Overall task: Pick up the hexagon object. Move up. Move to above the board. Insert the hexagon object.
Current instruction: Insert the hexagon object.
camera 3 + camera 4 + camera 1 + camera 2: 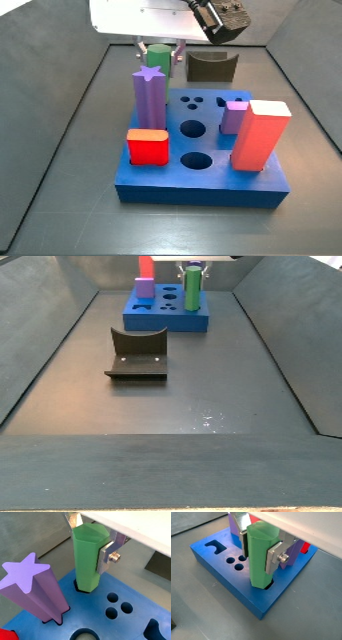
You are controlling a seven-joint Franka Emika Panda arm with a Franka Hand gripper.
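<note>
The hexagon object (87, 559) is a tall green prism post standing upright, its lower end just over a hole at a corner of the blue board (130, 594). My gripper (89, 547) is shut on its upper part, with a silver finger on each side. Both wrist views show this; the post (260, 567), gripper (258, 554) and board (231, 584) are also seen from the opposite side. In a side view the post (159, 55) stands at the board's (201, 187) far corner under the gripper (160, 44). It also shows in a side view (193, 288).
A purple star post (148, 100), a red cube (147, 147), a tall red post (261, 135) and a short lilac prism (235, 115) stand in the board. A dark olive U-shaped fixture (210, 67) sits on the floor beside the board, also seen in a side view (136, 353).
</note>
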